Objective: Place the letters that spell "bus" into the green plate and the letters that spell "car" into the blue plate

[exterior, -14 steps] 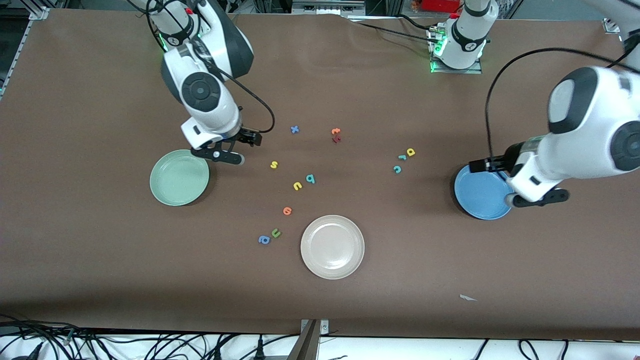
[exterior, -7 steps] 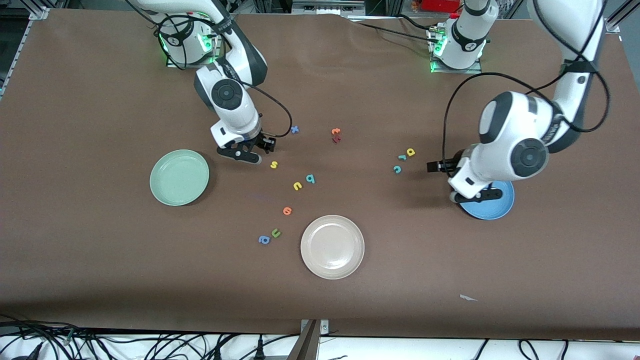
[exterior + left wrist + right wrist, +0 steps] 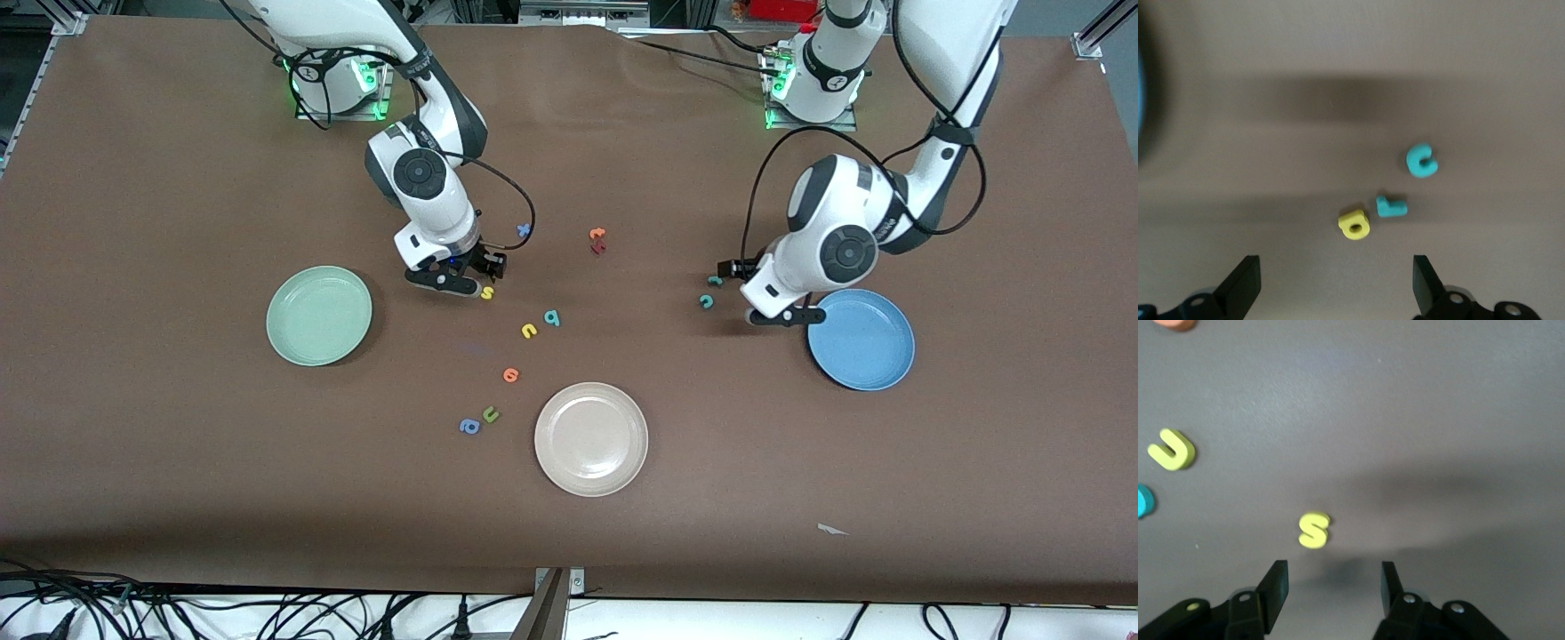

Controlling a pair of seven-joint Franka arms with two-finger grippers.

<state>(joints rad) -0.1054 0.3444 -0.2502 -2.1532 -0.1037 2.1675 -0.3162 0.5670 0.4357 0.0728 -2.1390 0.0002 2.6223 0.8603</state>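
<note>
The right gripper (image 3: 462, 283) hangs low over the table just beside the yellow "s" (image 3: 487, 292), its fingers parted to a middling gap with nothing between them, likely lining up to pinch that letter; the yellow "u" (image 3: 529, 331) and teal "b" (image 3: 552, 317) lie at about 4 o'clock from the "s", well clear; the green plate (image 3: 293, 348) sits empty toward 8 o'clock of that gripper with bare table between.

The left gripper (image 3: 1337, 283) hovers wide open and empty over the teal "c" (image 3: 707, 301), teal "r" (image 3: 715, 281) and yellow "a" (image 3: 1354, 224), which crowd together; the blue plate (image 3: 885, 366) lies empty just beside, at 4 o'clock.
</note>
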